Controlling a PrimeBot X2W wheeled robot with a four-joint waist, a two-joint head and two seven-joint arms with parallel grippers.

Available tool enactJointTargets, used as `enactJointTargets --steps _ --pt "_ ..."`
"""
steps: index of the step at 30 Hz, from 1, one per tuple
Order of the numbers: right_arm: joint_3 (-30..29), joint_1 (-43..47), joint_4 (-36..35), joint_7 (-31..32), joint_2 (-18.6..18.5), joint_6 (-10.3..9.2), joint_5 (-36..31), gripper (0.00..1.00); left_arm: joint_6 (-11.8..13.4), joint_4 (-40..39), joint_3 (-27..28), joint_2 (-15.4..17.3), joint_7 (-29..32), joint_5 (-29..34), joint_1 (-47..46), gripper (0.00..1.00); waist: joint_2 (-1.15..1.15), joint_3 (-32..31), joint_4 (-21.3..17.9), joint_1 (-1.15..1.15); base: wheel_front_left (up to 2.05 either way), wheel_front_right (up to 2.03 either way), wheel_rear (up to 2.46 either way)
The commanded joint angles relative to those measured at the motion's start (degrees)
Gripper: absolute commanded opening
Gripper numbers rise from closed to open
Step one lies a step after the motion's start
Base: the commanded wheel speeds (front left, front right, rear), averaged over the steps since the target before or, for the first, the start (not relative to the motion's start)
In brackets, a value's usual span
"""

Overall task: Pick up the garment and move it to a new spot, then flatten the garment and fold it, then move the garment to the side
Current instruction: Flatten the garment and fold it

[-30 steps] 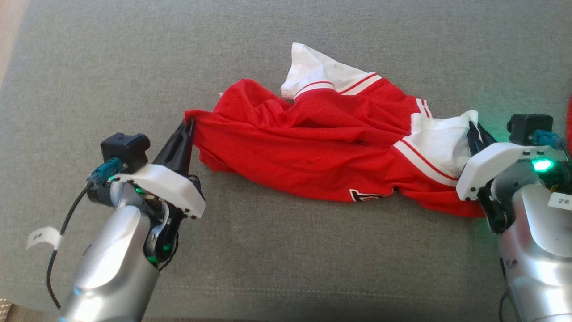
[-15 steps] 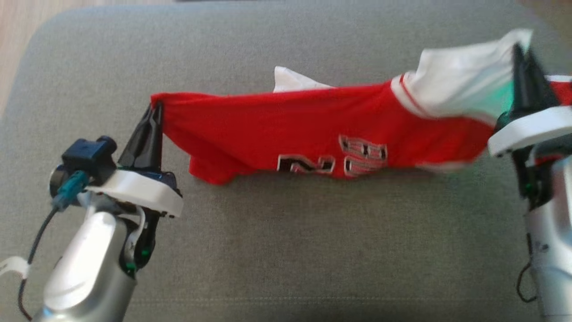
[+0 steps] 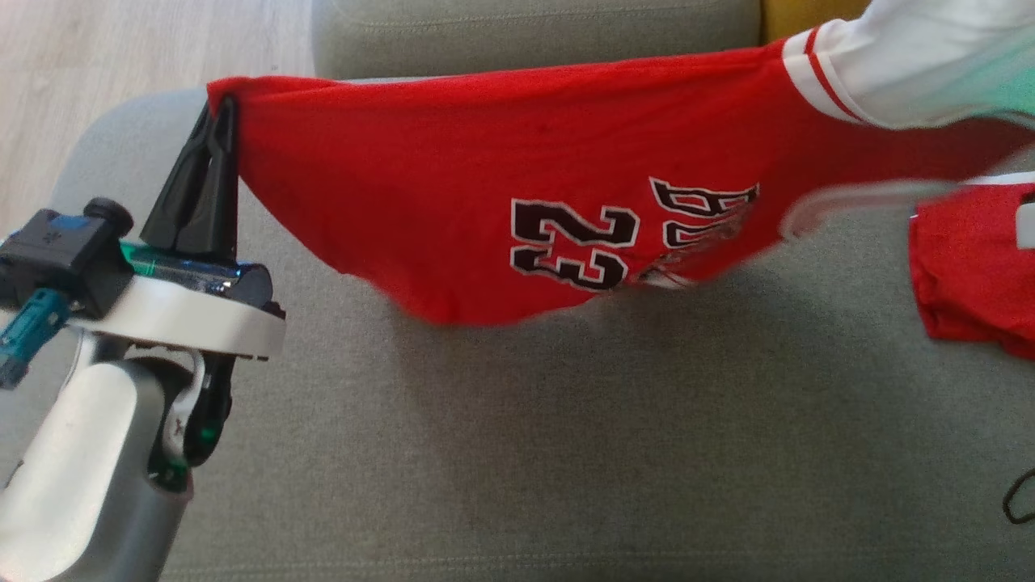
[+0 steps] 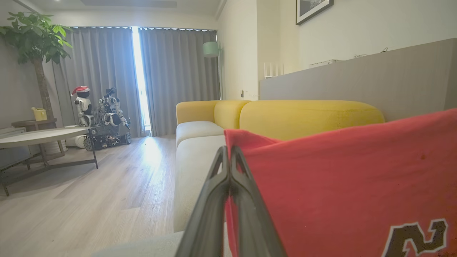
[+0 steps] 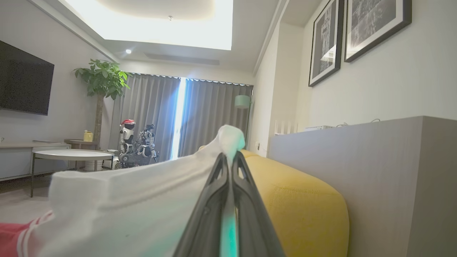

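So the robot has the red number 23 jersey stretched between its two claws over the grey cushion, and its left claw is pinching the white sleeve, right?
Not quite. The left gripper pinches a red corner of the jersey, as the left wrist view shows; the white sleeve is in the right gripper. The rest holds.

Daylight is streaming through the curtain gap (image 4: 137, 78), glaring on the floor (image 4: 151, 157). The jersey (image 3: 404, 186) is blurring at its lower edge, casting a soft shadow on the sofa (image 3: 566, 453).
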Motion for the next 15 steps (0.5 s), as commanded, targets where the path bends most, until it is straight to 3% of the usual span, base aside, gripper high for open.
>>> enactJointTargets --steps 1,9,15 --pt "0.42 0.14 -2.79 1.45 -0.28 -0.05 0.19 0.0 0.44 -2.93 3.18 2.47 0.92 0.58 -3.52 0.0 0.0 -0.22 -0.17 0.0 0.0 0.0 0.0" --pt "2.3 -6.03 0.07 5.19 0.0 -0.05 3.32 0.0 -1.05 -2.84 3.14 2.47 2.99 -0.58 -9.92 0.0 0.0 3.32 -0.9 0.0 0.0 0.0 0.0" --pt "7.18 -23.21 13.58 4.12 -0.09 -0.05 7.64 0.0 -5.84 8.0 3.68 1.89 1.71 -2.65 -22.59 0.0 0.0 8.99 -2.75 0.0 0.0 0.0 0.0"
